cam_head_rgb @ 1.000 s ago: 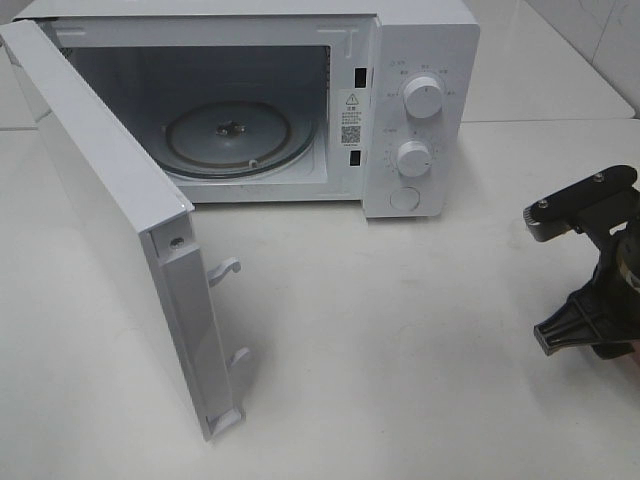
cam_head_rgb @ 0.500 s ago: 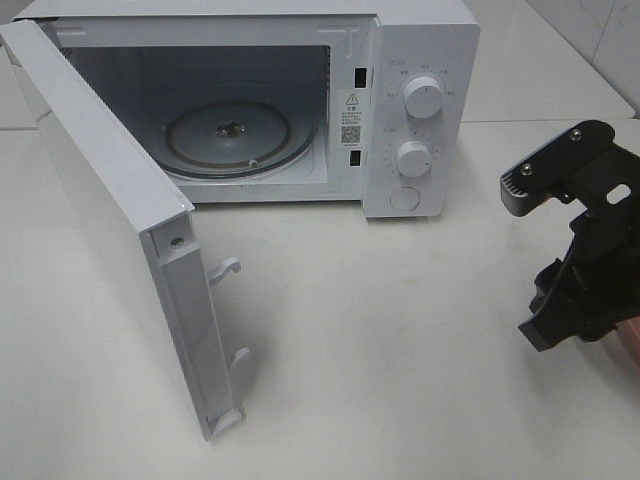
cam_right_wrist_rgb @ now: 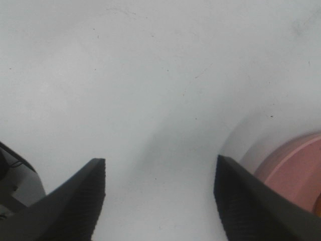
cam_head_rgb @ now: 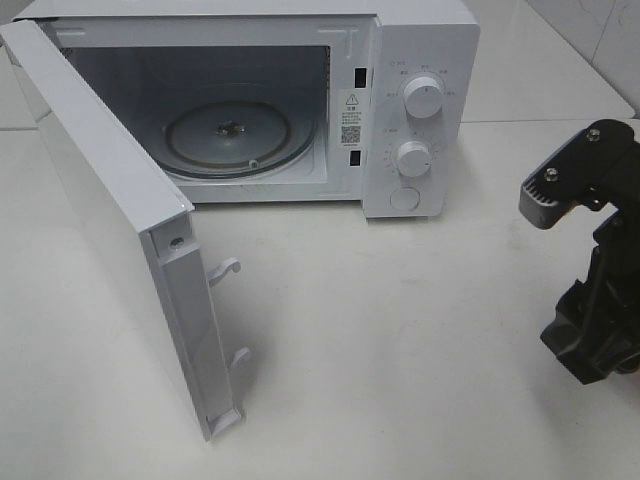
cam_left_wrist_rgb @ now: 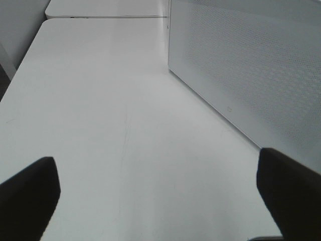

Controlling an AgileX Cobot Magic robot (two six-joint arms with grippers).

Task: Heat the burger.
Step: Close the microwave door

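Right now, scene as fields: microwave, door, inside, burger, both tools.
microwave: white, at the back of the table, two knobs on its right panel
door: open, swung out to the left
inside: glass turntable, nothing on it
burger: on the pink plate, only a bit of it visible at the right edge of the right wrist view
plate: pink rim beside the right tool, only in the right wrist view
left tool: open, nothing between the fingers, near the door's outer face
right tool: open, nothing between the fingers, over bare table next to the plate
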